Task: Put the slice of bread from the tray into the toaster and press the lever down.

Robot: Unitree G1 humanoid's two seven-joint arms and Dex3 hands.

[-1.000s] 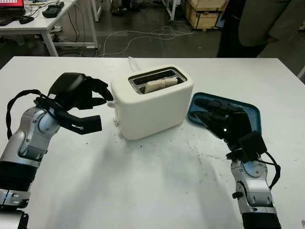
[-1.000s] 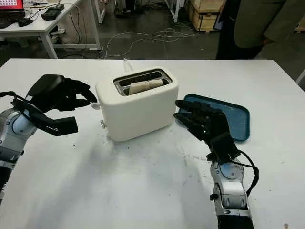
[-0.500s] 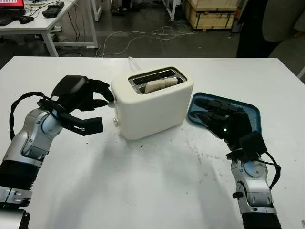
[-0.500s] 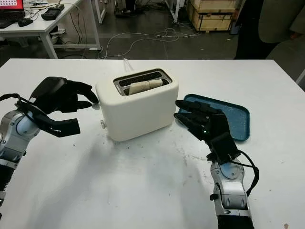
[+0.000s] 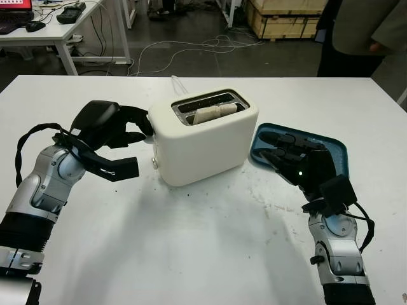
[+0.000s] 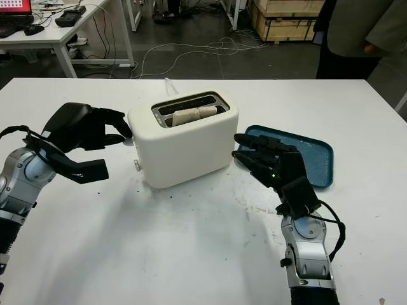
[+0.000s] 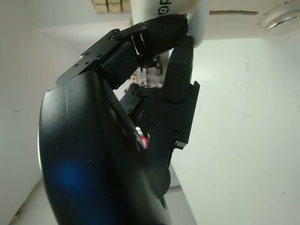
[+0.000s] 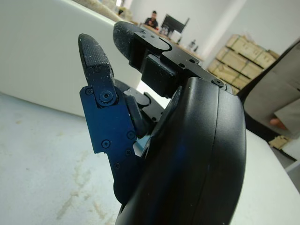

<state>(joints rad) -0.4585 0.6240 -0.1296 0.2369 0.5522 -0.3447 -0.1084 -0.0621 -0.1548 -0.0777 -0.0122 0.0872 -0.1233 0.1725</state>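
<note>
Now I see the pale bread slice (image 5: 214, 113) sitting in the rounded cream toaster (image 5: 202, 133), frame centre. My left hand (image 5: 121, 130), fingers curled and holding nothing, touches its lever end; my right hand (image 5: 294, 160), open, hovers in front of the blue tray (image 5: 337, 152) on the white counter (image 5: 203, 241).

No readable text or labels anywhere.

The one trace of writing is a fragment of dark print on the white toaster (image 7: 187, 14) end, just beside the left hand's fingertips (image 7: 180, 35) in the left wrist view; it is cut off and upside down, so the letters cannot be made out.
</note>
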